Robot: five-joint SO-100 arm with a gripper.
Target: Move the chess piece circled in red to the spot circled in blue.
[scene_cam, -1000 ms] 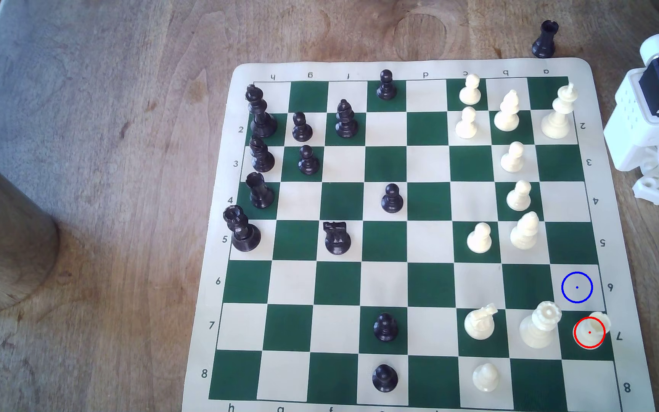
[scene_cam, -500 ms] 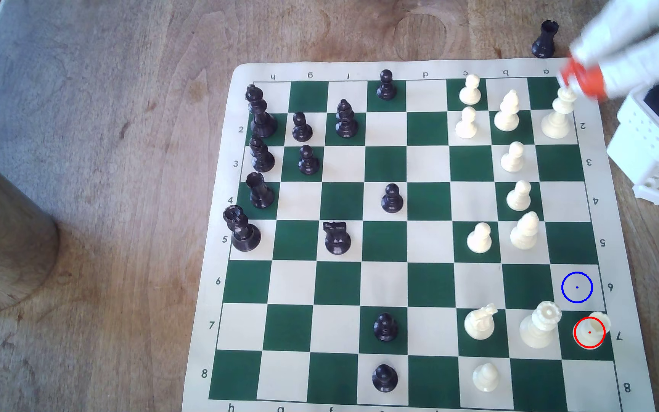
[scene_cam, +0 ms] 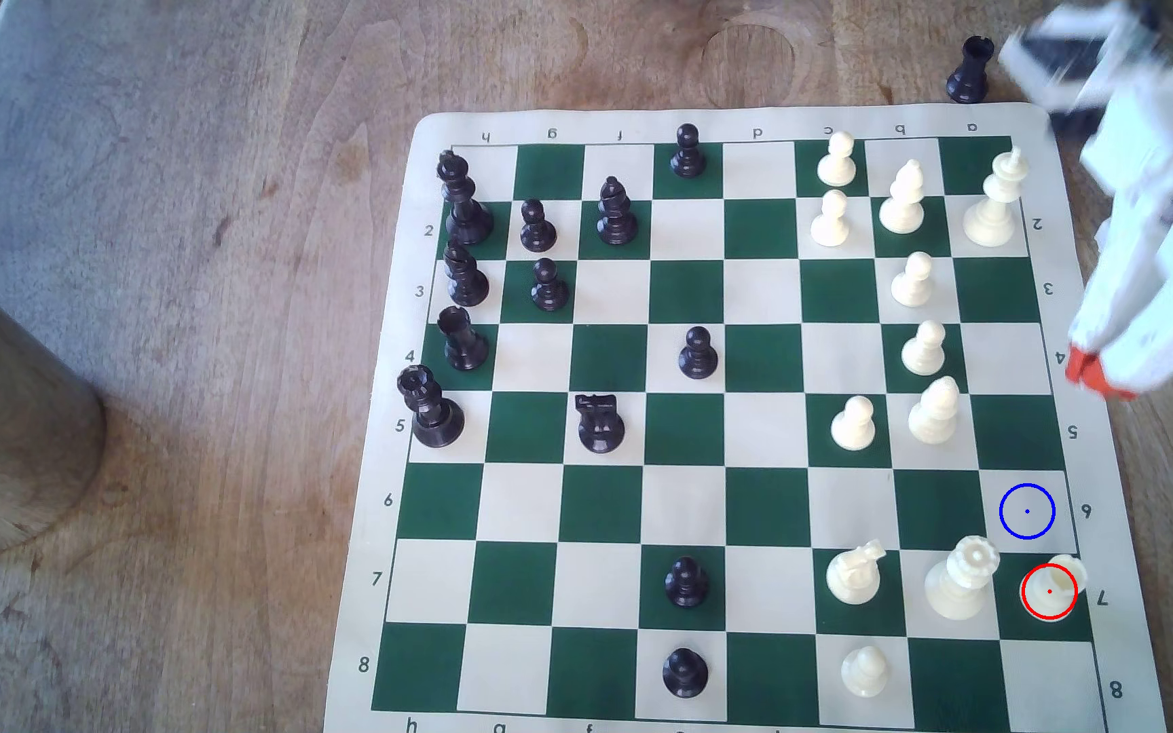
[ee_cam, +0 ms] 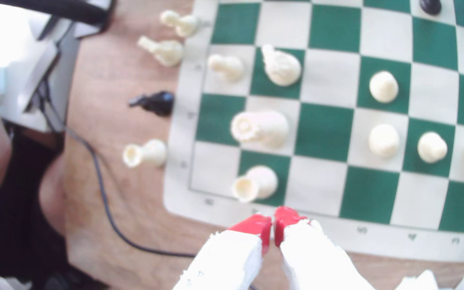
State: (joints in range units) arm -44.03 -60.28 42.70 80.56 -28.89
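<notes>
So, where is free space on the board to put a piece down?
The blue-ringed square is bare, as is the row beside it. Crowded: the rook stands close beside the queen; the gripper hovers above the board edge.

my gripper (ee_cam: pixel 274 223) hanging over board edge (ee_cam: pixel 309 220), red tips pressed together, empty. cream rook (ee_cam: pixel 256 182) on green square just ahead, queen (ee_cam: pixel 261 128) beyond.

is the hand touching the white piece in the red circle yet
Apart. In the exterior view the hand hangs beside the board's right edge near row 4, with several squares of board between it and the red-circled piece on row 7.
</notes>
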